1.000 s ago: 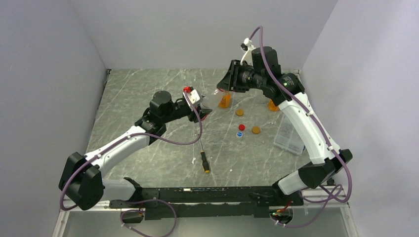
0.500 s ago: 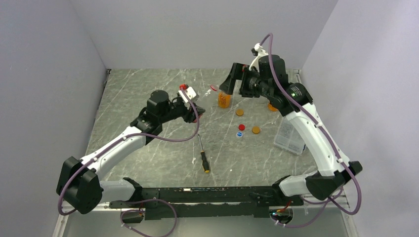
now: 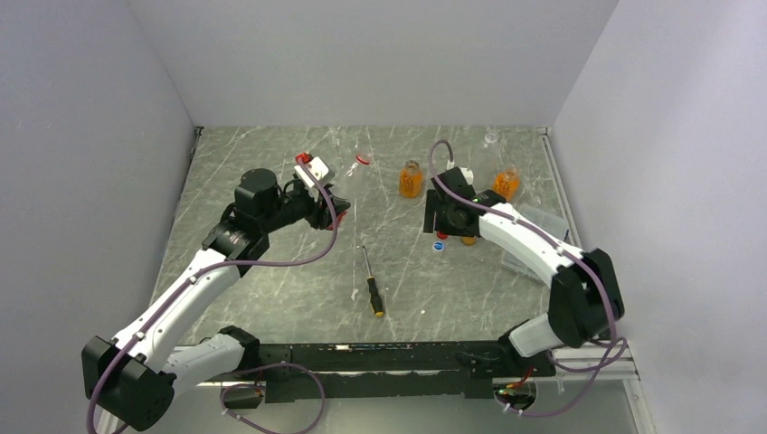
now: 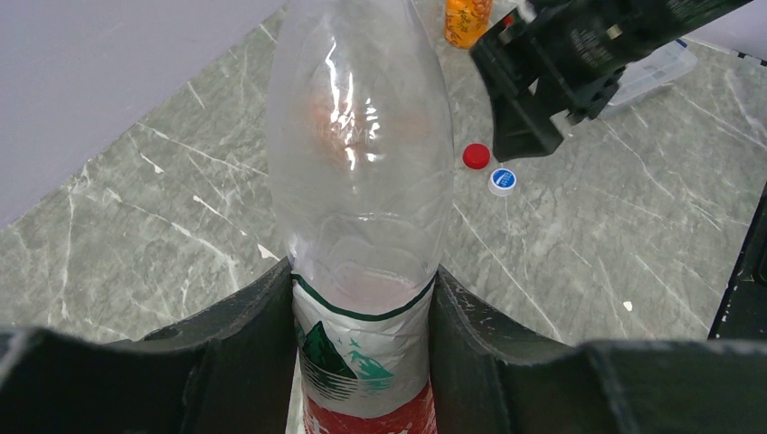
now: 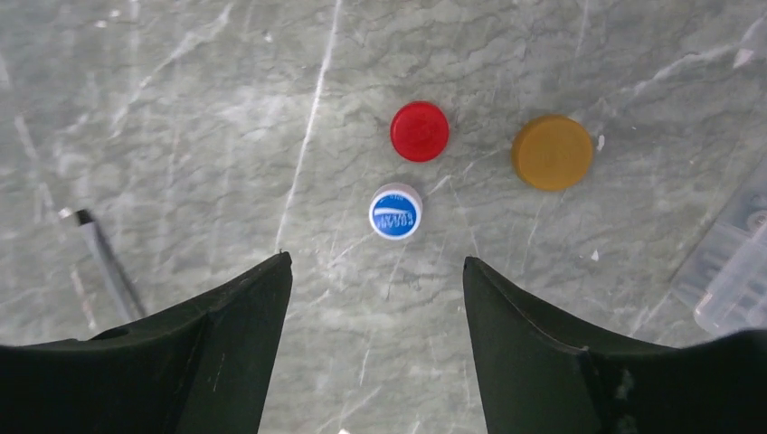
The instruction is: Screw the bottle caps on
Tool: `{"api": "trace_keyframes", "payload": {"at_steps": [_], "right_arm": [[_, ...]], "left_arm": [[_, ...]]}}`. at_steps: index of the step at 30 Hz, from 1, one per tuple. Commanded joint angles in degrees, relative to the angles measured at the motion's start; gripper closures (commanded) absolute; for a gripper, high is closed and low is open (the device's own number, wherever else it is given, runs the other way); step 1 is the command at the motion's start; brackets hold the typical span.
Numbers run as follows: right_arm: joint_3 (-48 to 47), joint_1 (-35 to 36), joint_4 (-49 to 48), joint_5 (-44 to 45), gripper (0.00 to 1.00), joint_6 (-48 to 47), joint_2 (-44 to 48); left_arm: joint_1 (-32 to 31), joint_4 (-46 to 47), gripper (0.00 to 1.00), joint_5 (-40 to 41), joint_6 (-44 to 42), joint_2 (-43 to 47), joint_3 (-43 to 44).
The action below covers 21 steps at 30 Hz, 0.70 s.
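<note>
Left claw [image 4: 362, 298] is clenched on the bottle [image 4: 362, 163]; its 2 fingers [image 4: 258, 316] press the labelled waist from either side. The bottle is held tilted, neck pointing away from the claw, with a red ring round its open mouth in the top view; I cannot tell whether its base touches the desk [image 4: 136, 208].

Right claw [image 5: 375, 271] is released, jaws wide with nothing between them, pointing down at the desk; the blue cap [image 5: 395, 212] lies just ahead of its gap. The loose red cap [image 5: 420, 131] lies just beyond the blue one, near it but apart; the orange cap [image 5: 552, 152] lies beside the red one, also apart. The screwdriver [image 5: 104, 258] tip shows at that view's left side and a box [image 5: 733, 271] corner at its right.

Behind the right claw 2 amber bottles stand upright, 1 [image 3: 411, 179] nearer the middle, the other [image 3: 506, 183] toward the right wall.
</note>
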<state>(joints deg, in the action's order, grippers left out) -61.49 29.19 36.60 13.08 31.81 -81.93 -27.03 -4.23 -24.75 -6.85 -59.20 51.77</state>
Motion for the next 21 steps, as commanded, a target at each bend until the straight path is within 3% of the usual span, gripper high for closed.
{"api": "trace_keyframes", "payload": {"at_steps": [1,10,21], "right_arm": [[0.81,-0.65,-8.68,3.99,0.31,0.66,-4.41],[0.20,-4.01,-12.82,1.96,0.45,-0.54,-13.67],[-0.11,-4.82,-14.61,1.09,0.49,-1.14,-18.63]], "left_arm": [[-0.04,-0.84,0.51,-1.15,-0.69,2.36,-0.13],[-0.04,-0.95,0.51,-0.16,-1.47,3.74,-1.21],[-0.04,-0.95,0.51,-0.03,-2.00,3.04,-1.23]]}}
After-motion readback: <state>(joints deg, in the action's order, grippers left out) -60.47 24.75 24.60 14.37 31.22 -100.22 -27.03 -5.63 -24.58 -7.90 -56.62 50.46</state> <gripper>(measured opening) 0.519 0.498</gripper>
